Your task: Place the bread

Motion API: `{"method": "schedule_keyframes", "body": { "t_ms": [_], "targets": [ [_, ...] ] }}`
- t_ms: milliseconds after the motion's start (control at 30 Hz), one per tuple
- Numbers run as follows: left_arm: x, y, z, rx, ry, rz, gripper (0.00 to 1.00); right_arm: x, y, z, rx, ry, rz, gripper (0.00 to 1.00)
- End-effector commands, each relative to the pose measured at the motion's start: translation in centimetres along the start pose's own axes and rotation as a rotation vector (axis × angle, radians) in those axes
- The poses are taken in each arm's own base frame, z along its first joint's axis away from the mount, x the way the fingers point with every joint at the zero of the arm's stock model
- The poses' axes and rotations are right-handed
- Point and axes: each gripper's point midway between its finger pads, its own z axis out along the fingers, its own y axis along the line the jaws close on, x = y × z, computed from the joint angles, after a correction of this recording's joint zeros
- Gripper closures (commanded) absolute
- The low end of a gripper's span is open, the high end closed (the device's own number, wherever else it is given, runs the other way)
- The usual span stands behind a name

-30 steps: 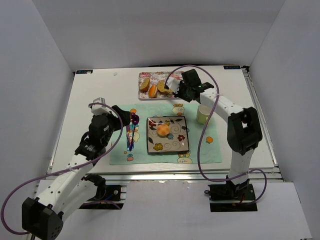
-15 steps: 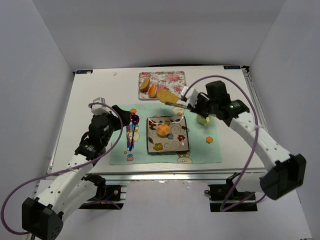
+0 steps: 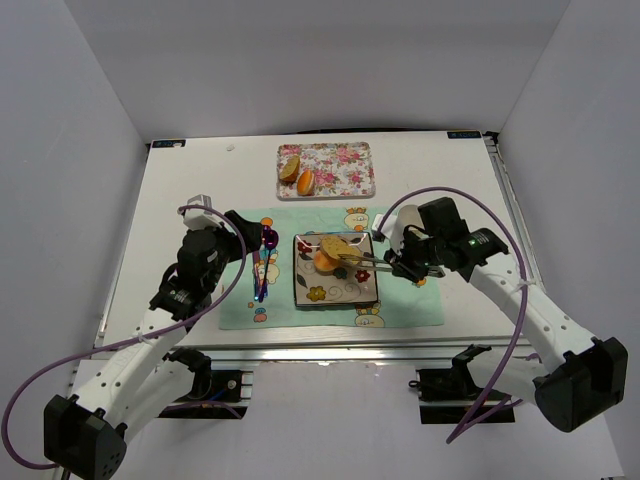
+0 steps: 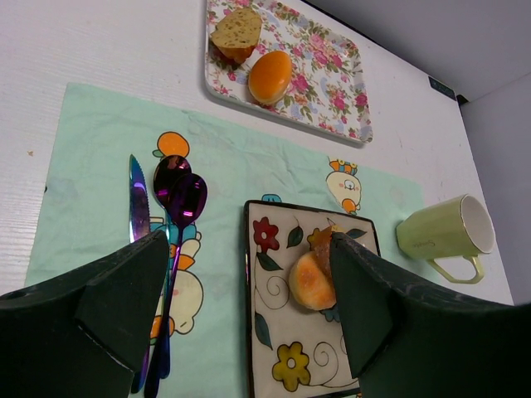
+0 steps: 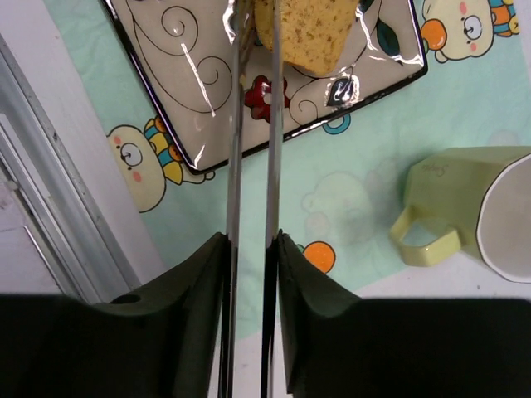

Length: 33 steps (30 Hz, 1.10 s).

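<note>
Bread: the bread slice [image 3: 334, 246] sits at the tip of the tongs [image 3: 372, 259], over the back part of the plate [image 3: 308, 292] and against the round bun [image 3: 325, 263]. I cannot tell whether it already rests there.
Right gripper: the right gripper [image 5: 250, 240] is clenched around the two tong arms, above the placemat [image 3: 400, 303].
Left gripper: the left gripper [image 4: 247, 249] has its fingers spread wide and grasps nothing. It hovers near the cutlery [image 4: 170, 215].
Risk, slide: if let go while propped on the bun, the slice may well tip over the plate's rim.
Risk, drag: pulling the tongs away too soon could carry the slice along.
Risk, mug: the mug [image 5: 465, 215] stands just beside the arm, so a wide swing could knock it.
Change: a second ago the slice lay on the floral tray [image 3: 350, 165]. It then hung in the air between tray and plate. The left arm has not moved.
</note>
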Motion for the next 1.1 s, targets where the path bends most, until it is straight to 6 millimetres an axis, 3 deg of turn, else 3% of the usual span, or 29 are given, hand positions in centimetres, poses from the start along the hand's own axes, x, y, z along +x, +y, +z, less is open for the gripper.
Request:
{"method": "schedule_keyframes", "body": {
  "t_ms": [0,133,467,533,633,667,733,767,800,833,867,900,933,1067],
  "targets": [
    [-0.8,-0.6,-0.3,0.027,-0.031,-0.013,0.13,-1.2,0.3,-0.6,-0.007,-0.053,-0.008,0.62],
    [-1.0,-0.5,-0.5,0.026,-0.037,-0.017,0.13,-2.6,-0.1,-1.2,0.006,-0.092,-0.010,0.56],
    [-1.1,-0.9,-0.2,0.035,-0.031,-0.011,0.13,-6.8,-1.4,-3.8,0.065,-0.210,0.011,0.58],
    [-1.1,-1.0,0.0,0.037,-0.030,-0.011,0.13,-7.7,-2.4,-4.4,0.112,-0.239,0.054,0.62],
    [-1.2,-1.3,0.2,0.044,-0.026,-0.010,0.14,-8.7,-7.0,-6.1,0.297,-0.303,0.195,0.88],
    [-1.2,-1.5,0.2,0.055,-0.023,-0.010,0.17,-7.5,-9.6,-6.8,0.378,-0.296,0.274,1.00],
    [-1.0,-1.8,0.4,0.067,-0.013,-0.008,0.28,-6.4,-13.2,-8.2,0.478,-0.333,0.387,1.00],
    [-0.9,-2.0,0.4,0.079,-0.006,-0.008,0.46,-3.8,-15.8,-9.0,0.538,-0.325,0.518,1.00],
    [-0.8,-2.1,0.4,0.084,-0.003,-0.006,0.55,-2.6,-17.3,-9.3,0.572,-0.333,0.565,1.00],
    [-0.6,-2.2,0.5,0.090,0.005,-0.005,0.62,0.9,-19.5,-10.1,0.640,-0.305,0.670,1.00],
    [-0.4,-2.4,0.5,0.100,0.016,-0.004,0.76,2.6,-20.3,-10.3,0.666,-0.308,0.743,1.00],
    [-0.2,-2.4,0.5,0.102,0.023,-0.006,0.80,4.1,-21.0,-10.3,0.684,-0.311,0.780,1.00],
    [-0.1,-2.4,0.5,0.104,0.027,-0.008,0.82,7.3,-22.0,-9.9,0.729,-0.296,0.841,1.00],
    [-0.4,-2.8,0.7,0.123,0.013,-0.021,0.73,14.4,-22.6,-7.1,0.793,-0.222,0.926,1.00]
  ]
}}
